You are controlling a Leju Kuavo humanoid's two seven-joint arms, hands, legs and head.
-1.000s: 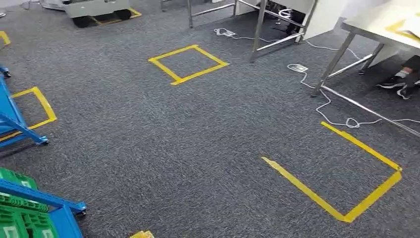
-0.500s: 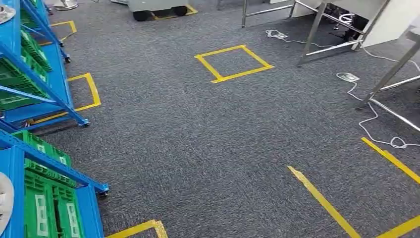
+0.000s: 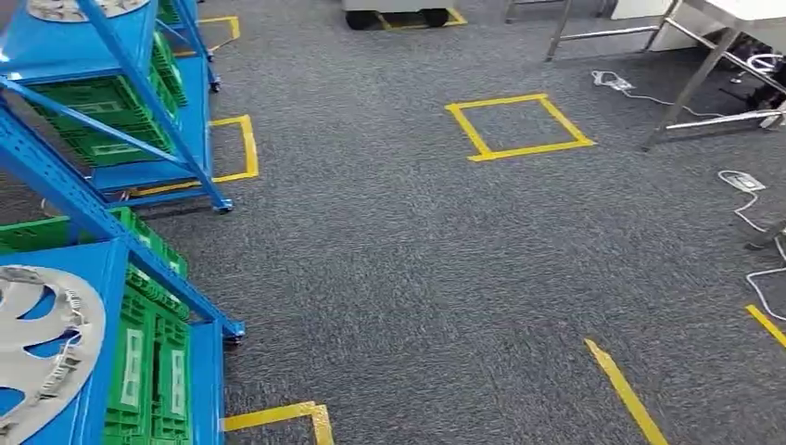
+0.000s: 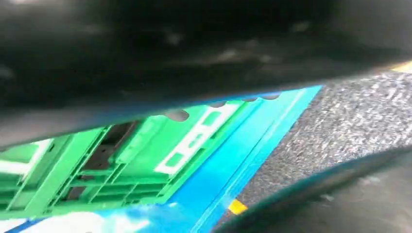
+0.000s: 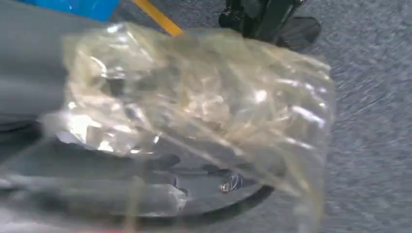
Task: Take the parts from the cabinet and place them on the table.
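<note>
From the head view we saw the blue cabinet (image 3: 111, 278) at the left, a silver wheel cover (image 3: 42, 348) lying on its top and green crates (image 3: 148, 371) below. At the left wrist we made out green crate (image 4: 121, 160) and blue frame (image 4: 233, 160); fingers, we couldn't tell. At the right wrist, the right hand (image 5: 34, 87) was wrapped in crinkled clear plastic, fingers hidden behind it.

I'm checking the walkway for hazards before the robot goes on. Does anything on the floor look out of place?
Yes: white cables with plug blocks trail loose across the grey carpet by the metal table legs, at the right of the head view. Loose cable there could catch a foot. The yellow tape square looks intact.
</note>
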